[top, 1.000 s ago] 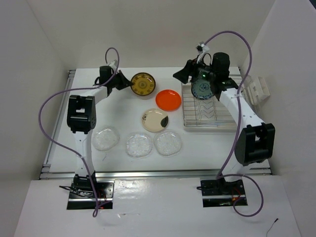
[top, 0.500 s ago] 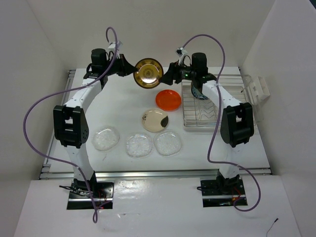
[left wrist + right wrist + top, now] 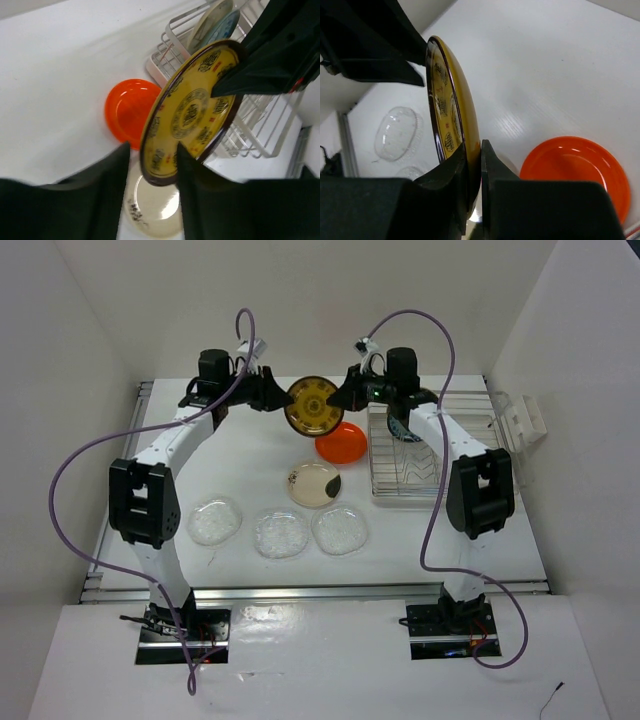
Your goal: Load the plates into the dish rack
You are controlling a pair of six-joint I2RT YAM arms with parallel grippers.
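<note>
The brown plate with gold pattern [image 3: 313, 405] hangs on edge in the air between both arms, above the orange plate [image 3: 343, 443]. My right gripper [image 3: 474, 150] is shut on its rim, one finger on each face of the plate [image 3: 445, 100]. My left gripper [image 3: 152, 150] is open and still straddles the opposite rim of the plate [image 3: 192, 107], with a gap beside it. The silver wire dish rack [image 3: 410, 470] stands at the right, with a teal patterned plate [image 3: 405, 424] upright at its far end.
A cream plate with a dark patch [image 3: 315, 484] lies on the table in front of the orange one. Three clear glass plates [image 3: 214, 521] [image 3: 281, 534] [image 3: 340, 530] lie in a row nearer the arm bases. White walls enclose the table.
The left arm lifted the gold-patterned plate off the table and carried it right. The right gripper came away from the rack and shut on its rim. The left jaws opened.
</note>
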